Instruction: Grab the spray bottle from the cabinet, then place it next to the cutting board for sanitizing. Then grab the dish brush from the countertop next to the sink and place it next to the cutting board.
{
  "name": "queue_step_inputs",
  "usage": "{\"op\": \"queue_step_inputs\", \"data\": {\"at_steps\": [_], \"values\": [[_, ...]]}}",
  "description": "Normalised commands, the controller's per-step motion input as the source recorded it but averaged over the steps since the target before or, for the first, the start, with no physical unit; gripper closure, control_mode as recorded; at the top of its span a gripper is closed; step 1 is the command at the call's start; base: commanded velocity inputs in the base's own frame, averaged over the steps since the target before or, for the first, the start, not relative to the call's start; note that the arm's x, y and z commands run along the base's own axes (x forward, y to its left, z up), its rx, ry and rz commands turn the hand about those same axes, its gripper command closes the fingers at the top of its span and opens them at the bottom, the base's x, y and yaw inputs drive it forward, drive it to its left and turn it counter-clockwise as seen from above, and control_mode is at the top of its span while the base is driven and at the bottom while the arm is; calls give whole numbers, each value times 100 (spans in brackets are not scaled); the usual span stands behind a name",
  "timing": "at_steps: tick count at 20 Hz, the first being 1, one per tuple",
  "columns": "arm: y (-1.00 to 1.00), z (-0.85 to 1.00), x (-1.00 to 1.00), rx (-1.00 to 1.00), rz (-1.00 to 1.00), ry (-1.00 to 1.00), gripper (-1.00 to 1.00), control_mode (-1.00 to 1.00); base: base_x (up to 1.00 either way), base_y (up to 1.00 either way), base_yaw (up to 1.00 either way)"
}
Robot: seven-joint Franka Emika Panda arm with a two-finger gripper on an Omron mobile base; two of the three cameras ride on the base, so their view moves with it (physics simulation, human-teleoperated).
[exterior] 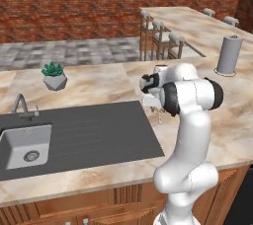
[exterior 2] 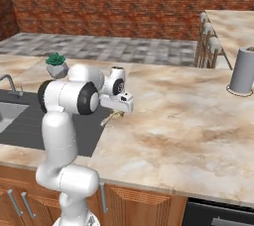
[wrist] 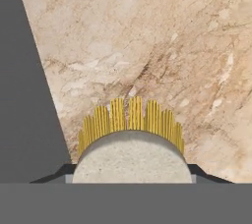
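Yellow-bristled dish brush point(wrist: 131, 144) sits between the claw point(wrist: 132, 176) fingers — pinched, it seems — over the countertop point(wrist: 147, 46).

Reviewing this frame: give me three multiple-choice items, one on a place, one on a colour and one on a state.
1. Where does the potted plant stand?
A. In the steel basin
B. On the countertop, beyond the dark drainboard
C. On a stool

2. What colour are the bristles of the dish brush?
A. Yellow
B. Blue
C. White

3. How does the paper towel roll stand?
A. Lying on its side
B. Hanging from the wall
C. Upright on the counter

Answers:
1 B: the left base view shows the plant on the marbled stone behind the drainboard.
2 A: the hand view shows a fan of yellow bristles around the pale head.
3 C: both base views show the grey roll standing vertical on its base.
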Motion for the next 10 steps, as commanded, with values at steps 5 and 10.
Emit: {"op": "queue_step_inputs", "data": {"at_steps": [5, 10], "values": [[0, 66, -77, -10, 0, -59, 100, -100, 0, 0, 0], [0, 53, -88, -2, 5, -91, 100, -100, 0, 0, 0]]}}
